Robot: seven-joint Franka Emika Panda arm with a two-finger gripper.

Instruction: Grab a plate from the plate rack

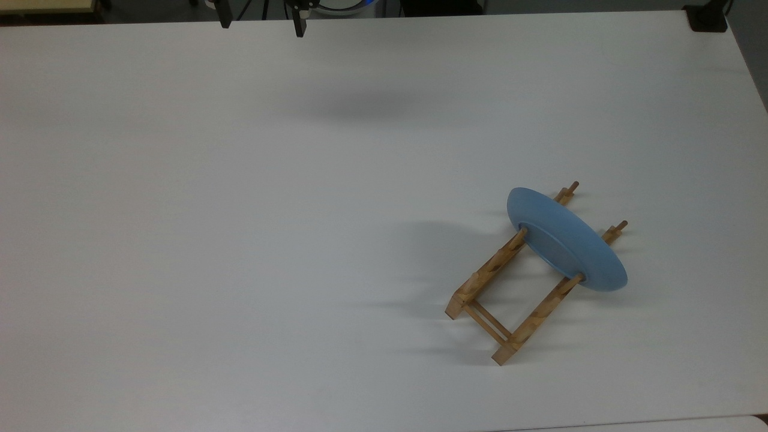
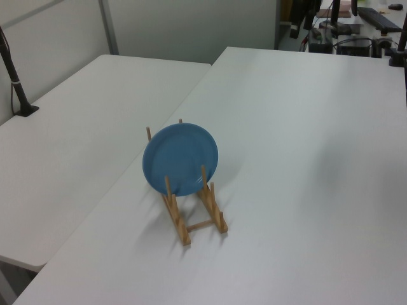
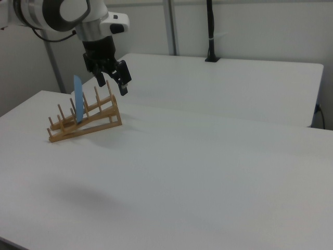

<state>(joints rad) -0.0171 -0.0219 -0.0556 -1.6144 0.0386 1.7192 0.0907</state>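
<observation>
1. Hanging in the air with nothing between its fingers, the black two-finger gripper [image 3: 112,79] is spread apart; in the top view its two dark fingertips [image 1: 298,27] poke in at the upper edge, well apart from each other.
2. In the right view the gripper sits below the white and grey arm [image 3: 62,13] and appears above and to the right view's right of the rack, not touching it or the plate.
3. The round, shallow, matte light-blue plate [image 1: 564,240] stands on edge in the small light-wood plate rack [image 1: 498,300] of two parallel rails with upright pegs.
4. The plate is slotted between pegs near one end of the rack (the end farther from the thin cross dowels in the top view), leaning slightly.
5. In the left view the plate [image 2: 180,159] faces the camera, wider than the rack [image 2: 194,213] beneath it, with two pegs crossing its lower face.
6. In the right view the plate [image 3: 78,105] shows edge-on as a thin blue sliver among the pegs of the rack [image 3: 86,122].
7. Rack and plate rest on the wide white table [image 1: 240,240], toward the top view's lower right, well apart from the gripper.
8. A second white table [image 2: 70,146] adjoins it on the left view's left, with a black post [image 2: 16,79] clamped at its far edge.
</observation>
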